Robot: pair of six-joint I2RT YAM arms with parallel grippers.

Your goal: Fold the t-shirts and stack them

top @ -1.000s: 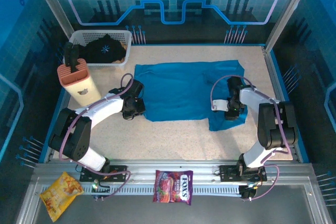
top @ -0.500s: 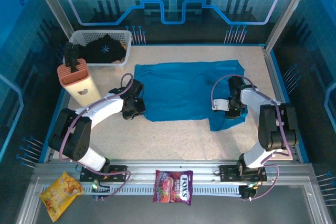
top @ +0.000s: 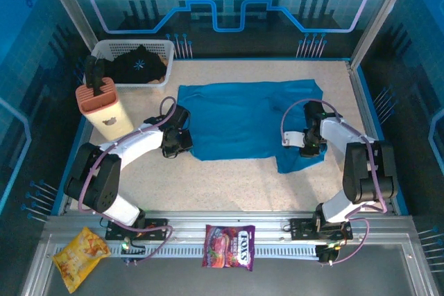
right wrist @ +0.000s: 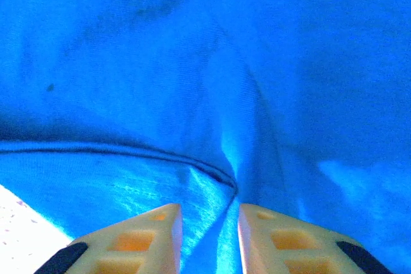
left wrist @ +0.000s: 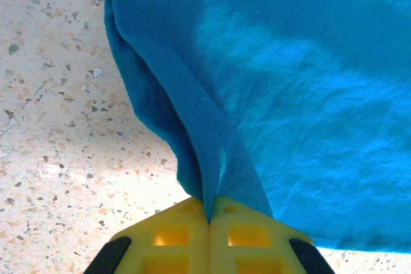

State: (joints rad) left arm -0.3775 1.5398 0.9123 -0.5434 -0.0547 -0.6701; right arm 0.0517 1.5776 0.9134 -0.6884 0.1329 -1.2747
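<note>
L grip set, R arm re-seating on the cloth; fold not begun.
Black t-shirt point(top: 139, 66) sits in basket point(top: 111, 48), far-left corner. L gripper point(left wrist: 209, 213) hasn't moved, fingers pressed together on the left edge of teal t-shirt point(top: 243, 119), spread flat mid-table. R gripper point(right wrist: 207, 213) has nudged slightly right at the near-right corner, fingers spread w/ a cloth ridge between, prob. not yet pinched.

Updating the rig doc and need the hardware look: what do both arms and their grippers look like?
Both arms match: left arm and right arm have white link shells with black joint housings. A lilac cable loops beside each wrist. The left gripper and right gripper carry yellow fingers with square pockets and black trim at the outer corners.
</note>
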